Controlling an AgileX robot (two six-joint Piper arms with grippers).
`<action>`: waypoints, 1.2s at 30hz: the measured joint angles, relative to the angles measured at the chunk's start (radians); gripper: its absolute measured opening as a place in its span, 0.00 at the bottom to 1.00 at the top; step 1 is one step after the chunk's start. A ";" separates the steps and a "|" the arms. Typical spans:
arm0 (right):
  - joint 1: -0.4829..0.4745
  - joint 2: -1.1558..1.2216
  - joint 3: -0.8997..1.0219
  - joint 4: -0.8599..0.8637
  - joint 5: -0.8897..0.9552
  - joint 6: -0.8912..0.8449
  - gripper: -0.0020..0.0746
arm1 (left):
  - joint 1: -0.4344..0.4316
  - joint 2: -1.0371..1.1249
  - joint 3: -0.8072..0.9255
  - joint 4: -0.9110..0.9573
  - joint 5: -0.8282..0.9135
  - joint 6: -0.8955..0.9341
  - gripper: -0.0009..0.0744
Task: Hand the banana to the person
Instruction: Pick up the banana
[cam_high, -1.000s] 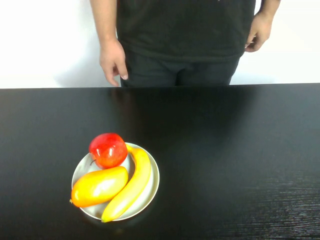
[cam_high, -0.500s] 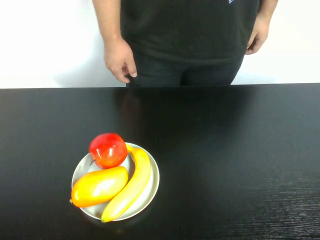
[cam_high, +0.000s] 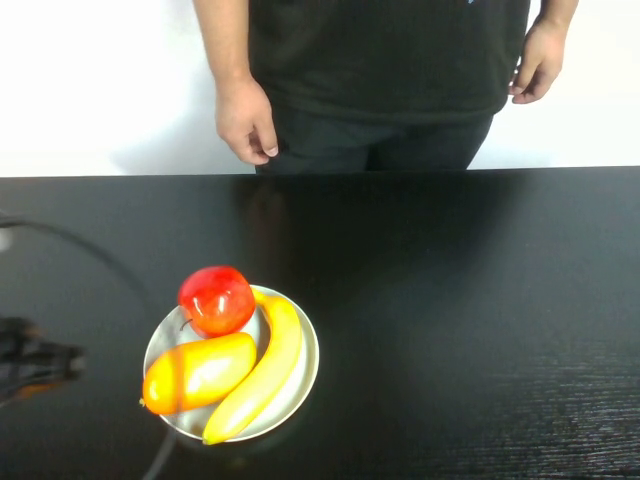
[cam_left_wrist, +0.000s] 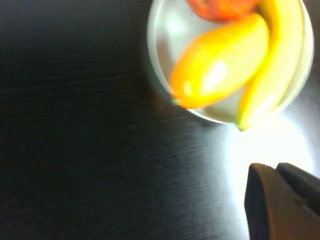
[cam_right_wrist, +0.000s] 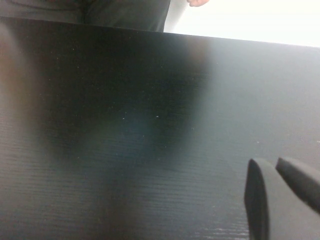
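High view: left gripper (cam_high: 45, 362) enters at the table's (cam_high: 450, 300) left edge, blurred, just beside the plate (cam_high: 308, 372) but apart from it; cable arcs ahead of it, across the mango. State of its jaws: cannot tell. Plate holds three fruits: apple (cam_high: 216, 299) at the far side, mango (cam_high: 198, 373) at the left, banana (cam_high: 262, 370) along the right rim, curved, lying against both mango and apple, tip toward the near edge. Person (cam_high: 380, 70) stands behind the table's far edge, both hands hanging free, well apart from the plate.

Left wrist view adds a close look down: plate (cam_left_wrist: 159, 75), mango (cam_left_wrist: 220, 62), banana (cam_left_wrist: 277, 65), a slice of the apple (cam_left_wrist: 220, 6); two dark fingers (cam_left_wrist: 275, 210) over bare table (cam_left_wrist: 75, 150).

Right wrist view alone shows the right gripper (cam_right_wrist: 282, 200), absent from the high view: fingers close together over bare table (cam_right_wrist: 125, 125), jaws apparently closed, nothing between them. Person (cam_right_wrist: 100, 11) at the far edge.
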 joint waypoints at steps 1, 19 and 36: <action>0.000 0.000 0.000 0.000 0.000 0.000 0.01 | -0.033 0.047 -0.016 -0.003 -0.002 0.006 0.01; 0.000 0.000 0.000 0.000 0.000 0.000 0.01 | -0.551 0.655 -0.345 0.159 -0.045 -0.196 0.04; 0.000 0.000 0.000 0.000 0.000 0.000 0.01 | -0.529 0.880 -0.443 0.227 -0.110 -0.193 0.65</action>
